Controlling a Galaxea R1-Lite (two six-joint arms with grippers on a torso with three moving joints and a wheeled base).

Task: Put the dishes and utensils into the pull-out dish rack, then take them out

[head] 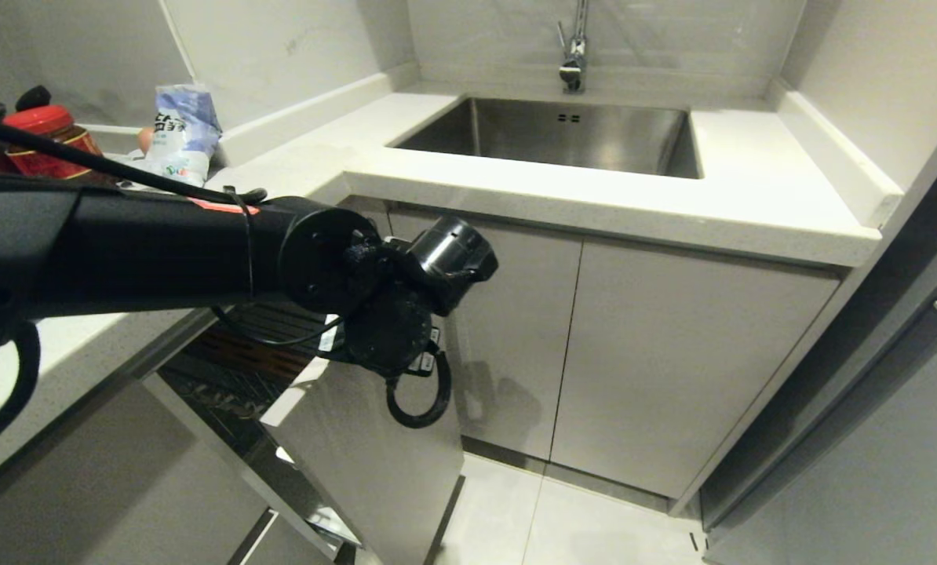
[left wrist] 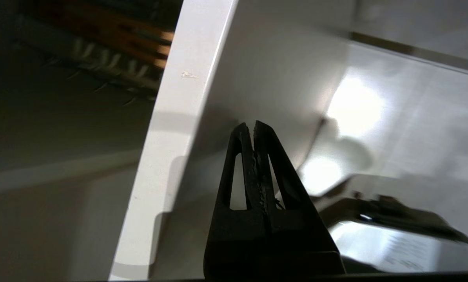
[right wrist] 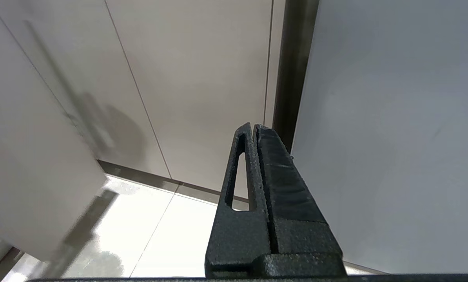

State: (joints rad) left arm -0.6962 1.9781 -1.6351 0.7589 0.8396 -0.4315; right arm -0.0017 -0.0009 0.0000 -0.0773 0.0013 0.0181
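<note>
L gripper: fingers pressed together, nothing between them, tips just in front of the tall white front panel of the pull-out dish rack, near the panel's top edge; contact w/ panel can't be confirmed. In head view the L arm reaches in from the left, wrist over the panel's top corner, gripper itself hidden behind the wrist there. Rack is pulled out below the counter: chrome wire basket w/ slotted wooden strip visible behind the panel, interior dark, prob. no dishes in the visible part but hard to tell; no plate, bowl, chopsticks or fork identifiable in any view. R gripper: fingers together, holding nothing, hanging low by the cabinet doors and floor tiles. Steel sink w/ faucet at the back, basin shows nothing in it. Far left on the counter: red-lidded jar and a blue-white bag.
</note>
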